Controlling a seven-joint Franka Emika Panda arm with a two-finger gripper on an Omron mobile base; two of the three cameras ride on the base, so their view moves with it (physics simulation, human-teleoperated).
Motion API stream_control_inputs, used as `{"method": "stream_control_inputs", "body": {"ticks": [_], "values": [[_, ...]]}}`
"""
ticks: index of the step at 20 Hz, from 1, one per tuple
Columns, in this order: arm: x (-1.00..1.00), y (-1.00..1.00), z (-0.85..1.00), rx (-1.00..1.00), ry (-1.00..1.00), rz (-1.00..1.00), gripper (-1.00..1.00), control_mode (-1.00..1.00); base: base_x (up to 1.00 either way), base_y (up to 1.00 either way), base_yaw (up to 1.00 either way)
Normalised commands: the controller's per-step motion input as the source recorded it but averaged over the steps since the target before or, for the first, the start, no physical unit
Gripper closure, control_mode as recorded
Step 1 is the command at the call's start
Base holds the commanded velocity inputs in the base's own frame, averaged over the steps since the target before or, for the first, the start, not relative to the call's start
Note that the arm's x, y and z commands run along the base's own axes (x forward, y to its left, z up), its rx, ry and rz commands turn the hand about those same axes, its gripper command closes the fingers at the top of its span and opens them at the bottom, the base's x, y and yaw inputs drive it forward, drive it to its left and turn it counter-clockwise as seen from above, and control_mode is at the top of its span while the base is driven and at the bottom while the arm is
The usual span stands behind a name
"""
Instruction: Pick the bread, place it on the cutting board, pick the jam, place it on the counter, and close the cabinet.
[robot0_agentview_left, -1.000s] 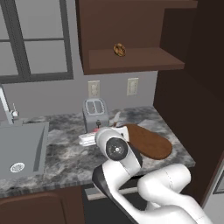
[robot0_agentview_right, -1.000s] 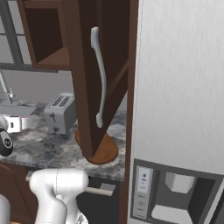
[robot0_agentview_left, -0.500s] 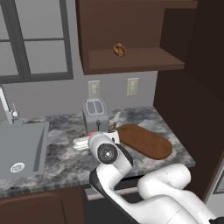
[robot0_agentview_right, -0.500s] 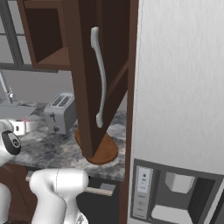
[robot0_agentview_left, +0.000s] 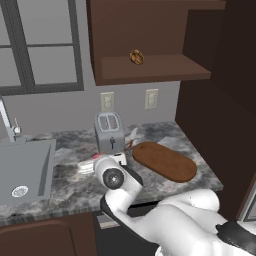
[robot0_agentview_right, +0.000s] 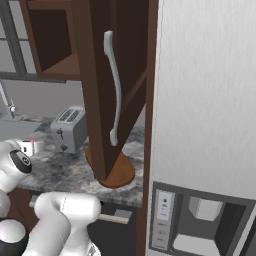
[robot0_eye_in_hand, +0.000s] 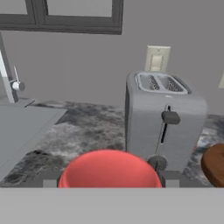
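The bread (robot0_agentview_left: 136, 56) lies on the lower shelf of the open cabinet (robot0_agentview_left: 150, 70). The cabinet's door (robot0_agentview_right: 107, 95) stands swung out, showing its silver bar handle (robot0_agentview_right: 115, 92). Right of the toaster, the cutting board (robot0_agentview_left: 165, 161) rests flat on the counter (robot0_agentview_left: 65, 180) with nothing on it. My gripper (robot0_eye_in_hand: 109, 180) is shut on the jam (robot0_eye_in_hand: 109, 168), whose red lid sits between the fingertips (robot0_eye_in_hand: 51, 180). The jam (robot0_agentview_right: 31, 146) hangs low over the counter in front of the toaster, left of the board. The jar's foot is hidden.
A silver toaster (robot0_agentview_left: 110, 131) stands close behind the jam. A sink (robot0_agentview_left: 25, 170) with a faucet (robot0_eye_in_hand: 8, 72) takes up the counter's left end. A tall fridge (robot0_agentview_right: 205, 125) stands at the right. Wall sockets (robot0_agentview_left: 107, 101) sit above the toaster.
My wrist has moved down and toward the toaster, carrying the jam with it. The bread, board and cabinet door have not moved.
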Motion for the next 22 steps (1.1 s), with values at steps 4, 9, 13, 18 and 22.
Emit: {"method": "stream_control_inputs", "body": {"ticks": [4,9,13,18,22], "values": [[0.08,0.22,-0.15,0.00,0.07,0.01,1.00,-1.00,0.00,0.00,0.00],[0.00,0.15,-0.21,0.00,0.08,0.03,1.00,-1.00,0.00,0.00,0.00],[0.00,0.09,-0.18,0.00,0.07,0.02,1.00,-1.00,0.00,0.00,0.00],[0.00,0.02,-0.18,0.00,0.01,0.01,1.00,-1.00,0.00,0.00,0.00],[0.00,0.00,-0.22,0.00,0.00,0.00,1.00,-1.00,0.00,0.00,0.00]]}}
